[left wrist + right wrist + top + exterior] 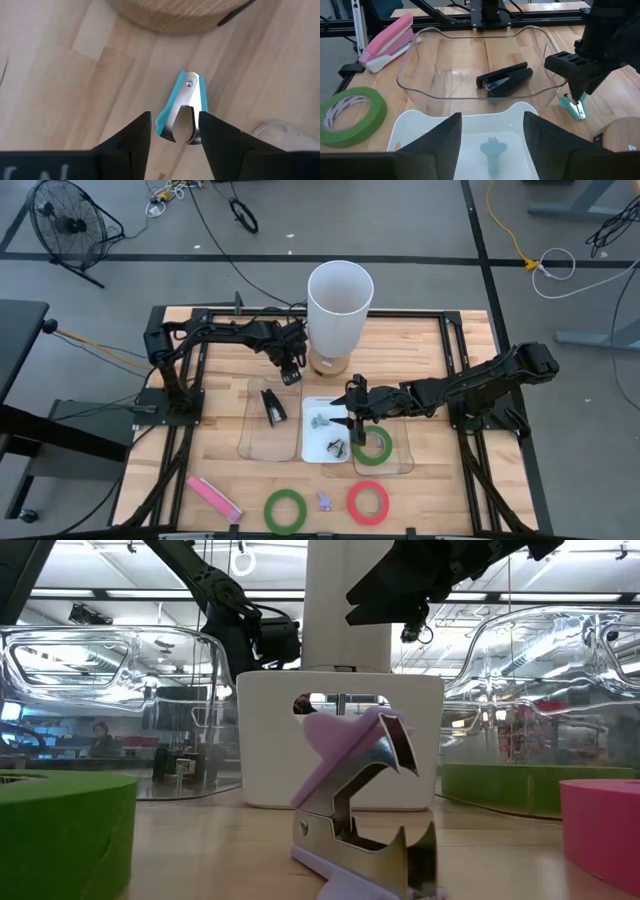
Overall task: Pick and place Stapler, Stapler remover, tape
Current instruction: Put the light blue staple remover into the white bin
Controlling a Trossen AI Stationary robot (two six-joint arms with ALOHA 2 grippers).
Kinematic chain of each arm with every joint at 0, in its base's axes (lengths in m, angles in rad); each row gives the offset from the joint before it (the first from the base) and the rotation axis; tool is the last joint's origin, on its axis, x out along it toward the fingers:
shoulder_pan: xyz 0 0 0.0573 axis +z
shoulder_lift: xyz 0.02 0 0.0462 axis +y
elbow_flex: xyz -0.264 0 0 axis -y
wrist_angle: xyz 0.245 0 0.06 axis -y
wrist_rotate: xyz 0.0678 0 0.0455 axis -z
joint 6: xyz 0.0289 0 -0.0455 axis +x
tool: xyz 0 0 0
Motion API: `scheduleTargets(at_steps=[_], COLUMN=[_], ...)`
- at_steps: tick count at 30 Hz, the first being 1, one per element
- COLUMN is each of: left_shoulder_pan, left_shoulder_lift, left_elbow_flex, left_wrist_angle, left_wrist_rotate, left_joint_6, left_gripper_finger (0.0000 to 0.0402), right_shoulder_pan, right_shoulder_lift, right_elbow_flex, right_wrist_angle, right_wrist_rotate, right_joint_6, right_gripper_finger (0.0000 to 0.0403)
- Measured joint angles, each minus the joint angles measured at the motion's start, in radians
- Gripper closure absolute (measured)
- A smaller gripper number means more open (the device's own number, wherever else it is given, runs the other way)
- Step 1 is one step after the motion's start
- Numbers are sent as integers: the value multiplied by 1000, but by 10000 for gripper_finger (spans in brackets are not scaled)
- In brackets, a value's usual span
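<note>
Left wrist view is showing the left tool [175, 131] hanging released over a teal stapler remover [183, 107] lying on the surface beside the white cylinder [339, 305]; picking it seems the step in hand, calling for descent and closing. Right tool [492, 134], also released and empty, is hovering over the white tray [410, 127], just in front of that cylinder's base.

Wooden tabletop [440, 490] with trays and loose office items

On it: two clear trays, a white tray [322, 452], a pink stapler [213, 498], green [285, 511] and red tape rings [368, 501], and probably a purple staple remover [324, 501].
</note>
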State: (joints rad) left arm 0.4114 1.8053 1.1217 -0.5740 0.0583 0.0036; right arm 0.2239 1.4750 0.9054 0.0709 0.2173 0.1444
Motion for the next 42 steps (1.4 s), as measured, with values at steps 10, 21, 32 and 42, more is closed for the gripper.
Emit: scheduleTargets(at_steps=[10, 21, 32, 42], left_shoulder_pan=[0, 1, 50, 81], left_shoulder_lift=[0, -5, -113, -278], left_elbow_flex=[0, 1, 17, 17], left_wrist_angle=[-4, -25, -138, -249], left_wrist_rotate=[-19, -66, -211, -213], left_joint_6=[-11, -26, -14, -7], left_gripper_finger=[391, 400, 401, 401], right_shoulder_pan=[0, 0, 0, 0], right_shoulder_lift=[0, 0, 0, 0], right_elbow_flex=[0, 0, 0, 0], right_wrist_angle=[3, 3, 3, 3], right_wrist_rotate=[0, 1, 3, 3], right_joint_6=[-2, -2, -1, 0], right_gripper_finger=[191, 191, 191, 191])
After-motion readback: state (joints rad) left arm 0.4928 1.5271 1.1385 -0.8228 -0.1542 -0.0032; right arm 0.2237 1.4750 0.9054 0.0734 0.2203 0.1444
